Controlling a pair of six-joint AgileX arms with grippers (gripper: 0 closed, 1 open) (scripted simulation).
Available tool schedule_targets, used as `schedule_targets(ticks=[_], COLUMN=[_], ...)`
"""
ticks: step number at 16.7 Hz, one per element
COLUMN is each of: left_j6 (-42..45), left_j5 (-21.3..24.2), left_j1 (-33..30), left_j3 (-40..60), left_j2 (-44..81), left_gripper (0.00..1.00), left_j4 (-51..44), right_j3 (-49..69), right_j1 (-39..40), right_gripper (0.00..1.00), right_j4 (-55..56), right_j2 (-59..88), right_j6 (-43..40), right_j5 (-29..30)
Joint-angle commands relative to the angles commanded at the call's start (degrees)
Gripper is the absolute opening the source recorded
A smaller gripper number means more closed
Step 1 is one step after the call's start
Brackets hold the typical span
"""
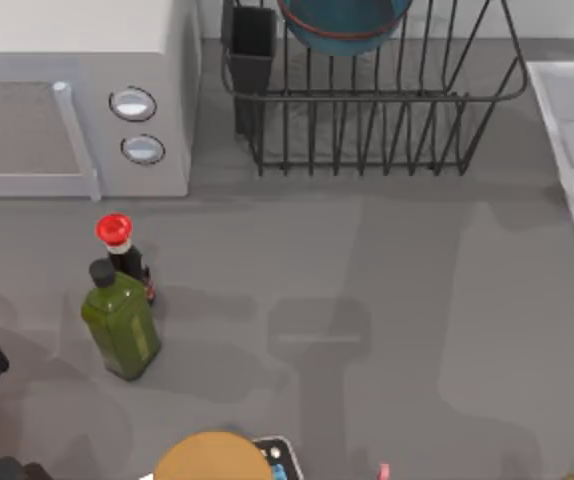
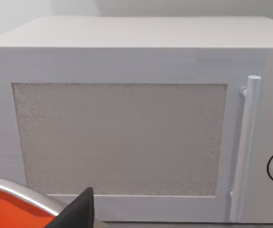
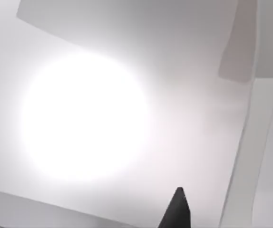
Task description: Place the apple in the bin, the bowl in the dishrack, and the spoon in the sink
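Bowl (image 1: 345, 22) sits in dishrack (image 1: 387, 110) (upright), no tool near.

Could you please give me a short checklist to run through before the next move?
1. Bowl in dishrack: ok. The bowl sits among the bars of the dishrack.
2. Apple in bin: cannot tell.
3. Spoon in sink: cannot tell. The sink lies at the table's right edge, partly cut off.
4. Left claw apart from the microwave: ok. It faces the door without touching it.
5. Bottles upright: ok. The green bottle and the red-capped bottle stand together left of centre.
6. Right claw surroundings: cannot tell, there is bright glare ahead.
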Motion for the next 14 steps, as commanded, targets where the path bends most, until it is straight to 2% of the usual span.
schedule_targets(ticks=[8,14], left_j6=[0.0,0.0], left_j5=[0.0,0.0], left_j1=[0.0,0.0], left_j3=[0.0,0.0], left_j2=[0.0,0.0], left_gripper=[1.0,1.0], left_j4=[0.0,0.0], right_j3=[0.0,0.0], right_j1=[0.0,0.0], right_gripper=[0.98,1.0], right_j4=[0.0,0.0], right_j2=[0.0,0.0], right_j6=[0.0,0.0], right_j5=[0.0,0.0])
